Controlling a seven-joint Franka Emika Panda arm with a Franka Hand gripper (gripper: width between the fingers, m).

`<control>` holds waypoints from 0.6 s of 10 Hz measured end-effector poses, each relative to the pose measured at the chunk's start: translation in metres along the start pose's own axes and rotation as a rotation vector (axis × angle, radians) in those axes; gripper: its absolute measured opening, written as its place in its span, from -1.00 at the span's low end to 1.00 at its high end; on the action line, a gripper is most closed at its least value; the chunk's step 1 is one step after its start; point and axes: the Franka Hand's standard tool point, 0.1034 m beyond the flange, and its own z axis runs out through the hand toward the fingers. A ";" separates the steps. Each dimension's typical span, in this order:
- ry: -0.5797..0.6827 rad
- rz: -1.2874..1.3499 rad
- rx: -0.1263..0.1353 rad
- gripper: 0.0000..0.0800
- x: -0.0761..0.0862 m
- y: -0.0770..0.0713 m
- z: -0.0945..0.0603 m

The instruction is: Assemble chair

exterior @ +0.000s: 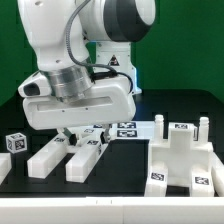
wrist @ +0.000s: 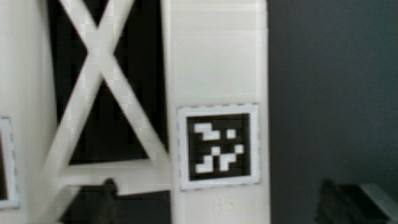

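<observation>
Tool [wrist: 231, 196] jaws apart, straddling tagged chair bar [wrist: 217, 70].

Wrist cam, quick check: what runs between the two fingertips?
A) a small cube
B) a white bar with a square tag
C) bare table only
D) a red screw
B: in the wrist view a white bar carrying a black-and-white square tag runs down between the two dark fingertips, which stand apart on either side of it.
</observation>
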 end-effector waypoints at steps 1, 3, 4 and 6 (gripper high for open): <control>-0.038 0.010 0.005 0.54 -0.001 -0.001 -0.001; -0.050 0.064 0.018 0.60 0.009 -0.002 -0.009; -0.075 0.111 0.025 0.62 0.012 -0.005 -0.013; 0.015 0.136 -0.005 0.62 0.024 -0.008 -0.012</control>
